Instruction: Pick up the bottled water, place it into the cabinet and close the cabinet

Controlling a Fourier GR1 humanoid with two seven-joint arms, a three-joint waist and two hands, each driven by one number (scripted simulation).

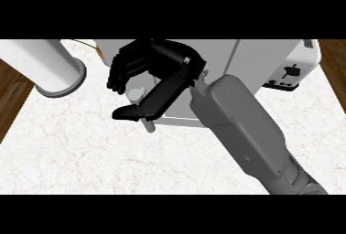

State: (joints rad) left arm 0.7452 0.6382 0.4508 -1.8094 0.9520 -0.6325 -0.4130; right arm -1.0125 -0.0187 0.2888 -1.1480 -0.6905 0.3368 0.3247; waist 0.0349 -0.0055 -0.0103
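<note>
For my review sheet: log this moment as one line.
right hand: at cabinet handle | location: at cabinet front | left hand: not in view | toaster: right of cabinet

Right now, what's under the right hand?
Under the black right hand, the grey bar handle of the white cabinet shows. The hand covers part of it.

Black robot hand (152, 73), smooth grey forearm (243, 128)

One hand (152, 75), one cabinet (260, 57), one toaster (295, 68), one white cylinder (47, 66), one counter (88, 155)
</note>
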